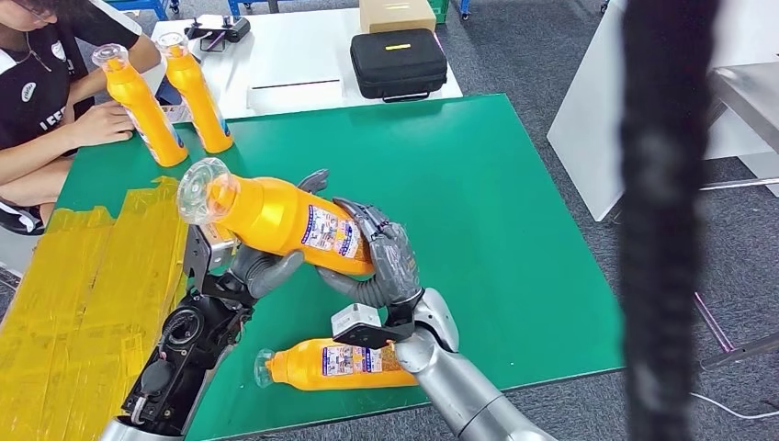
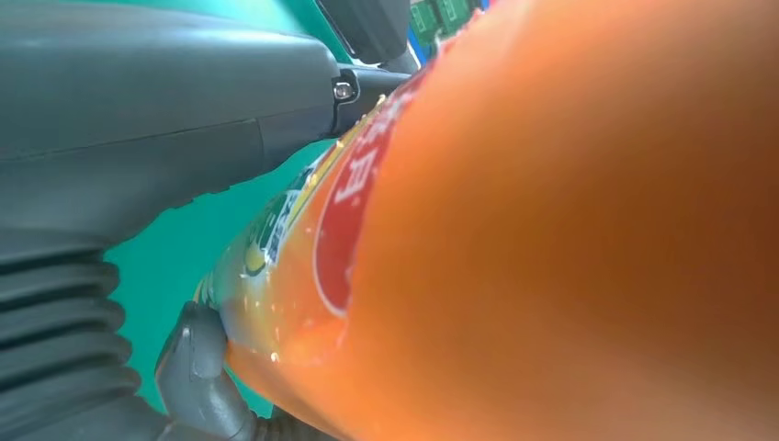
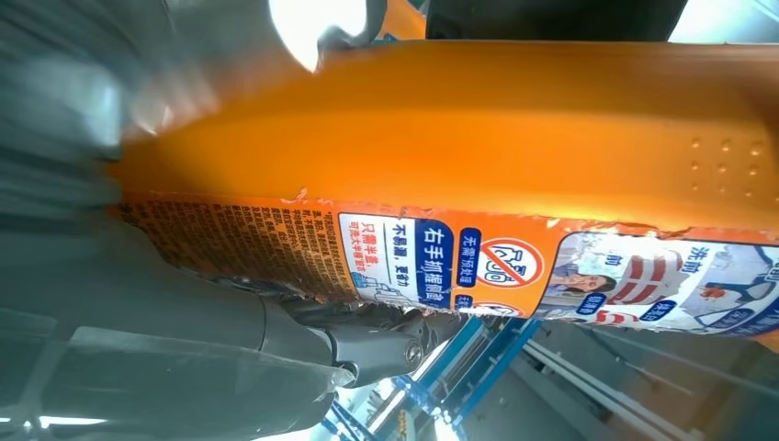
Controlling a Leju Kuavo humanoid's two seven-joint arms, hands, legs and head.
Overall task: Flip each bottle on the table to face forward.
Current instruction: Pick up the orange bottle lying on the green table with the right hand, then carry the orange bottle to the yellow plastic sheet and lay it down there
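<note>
Holding one bottle [image 1: 276,219] off the green table [image 1: 514,230], only the right hand grips it. Head view: left hand [image 1: 262,268] is open below the neck end, right hand [image 1: 386,262] cups the base end, fingers clamped round the label. Bottle lies tilted, clear cap [image 1: 200,188] pointing to 10 o'clock. A second bottle [image 1: 335,363] lies flat at 6 o'clock, just under the right wrist. Two more bottles [image 1: 170,96] stand upright at 11 o'clock, beside a seated person [image 1: 41,83]. Count: four bottles, one person, one black case [image 1: 398,62] at 12, yellow tape patch [image 1: 83,294] at 8.

Left wrist view: orange bottle body [image 2: 551,230] pressed close against the thumb [image 2: 165,119]; dark fingers [image 2: 197,367] curl under it. Not clamped on it.

Right wrist view: bottle side and printed label [image 3: 514,266] run across, grey finger [image 3: 367,340] closed along the label edge. Clamped.

Risks, my read: smooth plastic held by the right hand only could twist or slip if it lets go early; lowering it may knock the lying bottle under the right wrist.
</note>
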